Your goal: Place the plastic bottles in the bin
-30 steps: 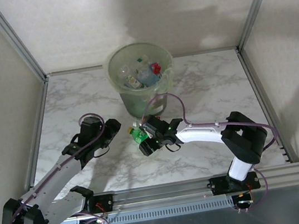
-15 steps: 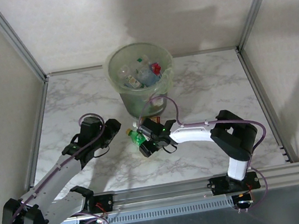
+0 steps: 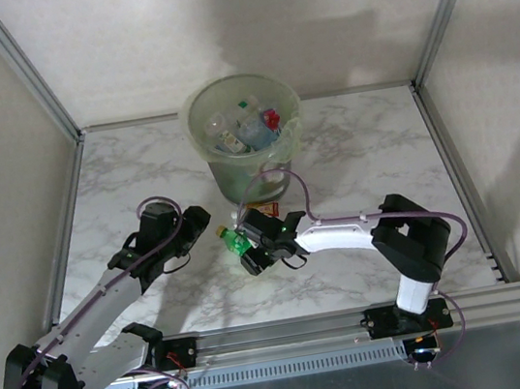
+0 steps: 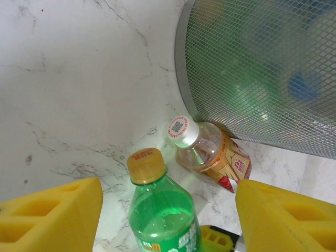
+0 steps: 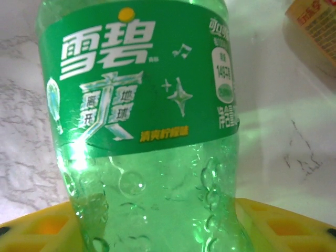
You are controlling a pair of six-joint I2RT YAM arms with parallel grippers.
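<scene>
Right gripper [image 3: 247, 248] has its yellow pads pressed on both sides of the green Sprite bottle [image 5: 152, 131], so it grips this bottle, low over the marble table [image 3: 380, 147] and near the front of the bin [image 3: 197, 130]. Left gripper [image 3: 198, 221] stands open just beside it and holds nothing. Several bottles [image 3: 245, 126] lie inside the bin. As I judge, most of the work is done. Two are left: this green bottle, and one clear bottle with a brown label [image 4: 207, 155], lying on its side at the foot of the bin.
</scene>
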